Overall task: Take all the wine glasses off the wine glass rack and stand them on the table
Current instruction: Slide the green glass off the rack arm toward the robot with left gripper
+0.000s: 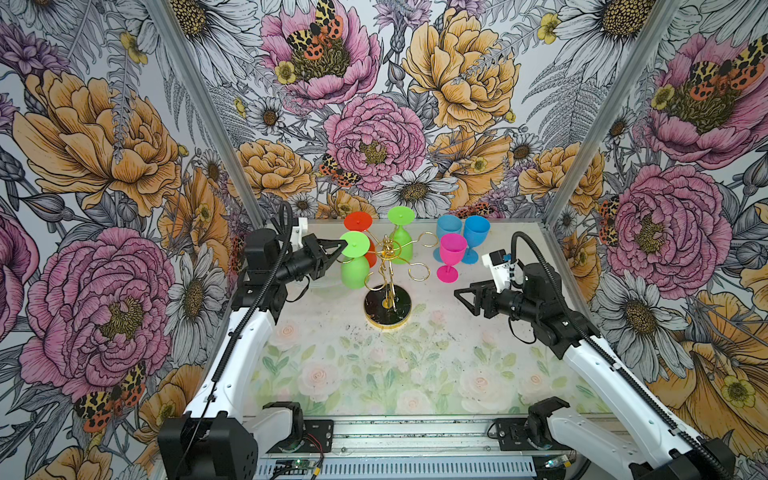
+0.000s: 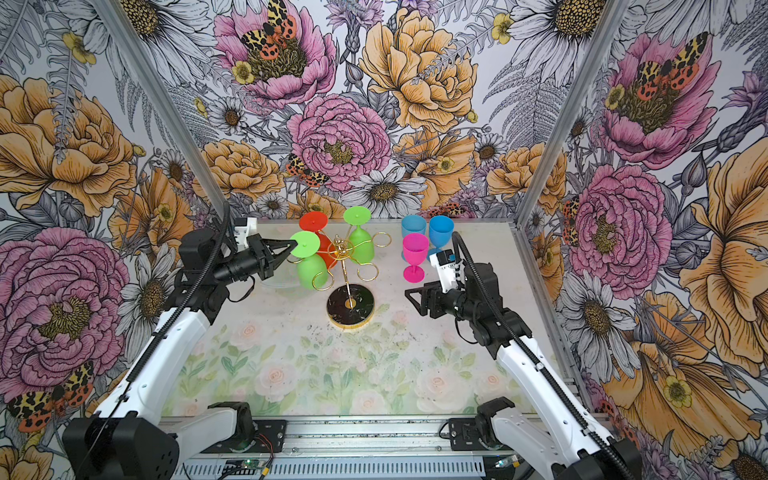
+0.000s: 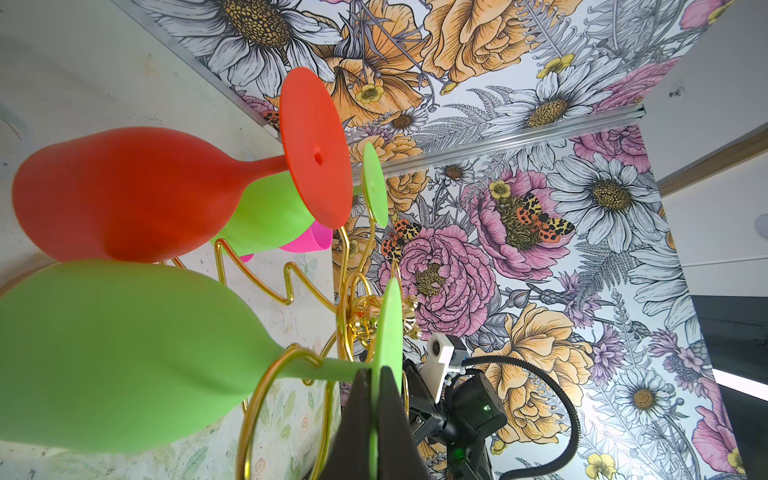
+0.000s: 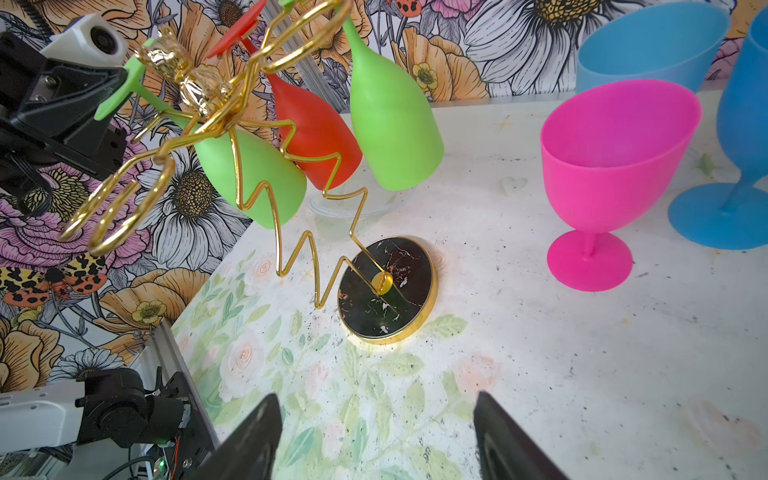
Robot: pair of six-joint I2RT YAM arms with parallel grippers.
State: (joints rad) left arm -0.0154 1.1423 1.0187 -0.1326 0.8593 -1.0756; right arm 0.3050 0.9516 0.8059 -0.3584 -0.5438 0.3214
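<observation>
Centre frame in both top views, the wine glass rack stands upright on the rose-printed table, its round black base just below the middle of the picture. Three glasses hang upside down from its gold loops. The green wine glass hangs on the rack's left side, a red glass behind it toward the upper centre, and a second green glass just right of that. The left gripper reaches in from the left edge of the rack, its jaws pinched tight on the thin foot disc of the green wine glass. The left wrist view shows a black finger pressed flat on each face of the disc while the stem sits inside a gold loop. Right of centre, the right gripper hovers above the table with jaws spread wide and nothing between them, well apart from the rack's base. Above it, a pink glass and two blue glasses stand upright on the table.
</observation>
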